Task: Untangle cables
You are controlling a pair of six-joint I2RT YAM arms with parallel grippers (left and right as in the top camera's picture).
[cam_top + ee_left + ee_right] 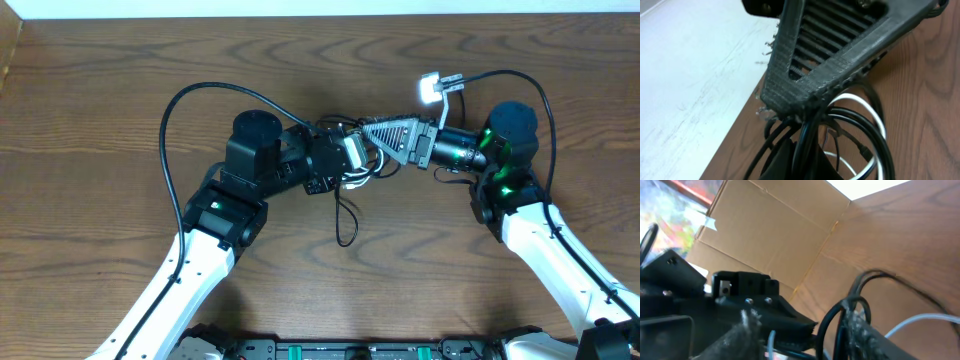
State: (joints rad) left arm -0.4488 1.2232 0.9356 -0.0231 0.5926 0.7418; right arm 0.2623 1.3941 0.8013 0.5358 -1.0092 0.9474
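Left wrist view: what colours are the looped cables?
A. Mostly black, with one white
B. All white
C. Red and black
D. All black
A: the loops are mostly black cables, with one white cable curving among them over the wood.

No text, label, brand, number or sign can be read in any of the three views. The cardboard box (765,235) in the right wrist view shows only bare brown faces. The plug ends of the cables (879,145) are too small or blurred to show any marking.
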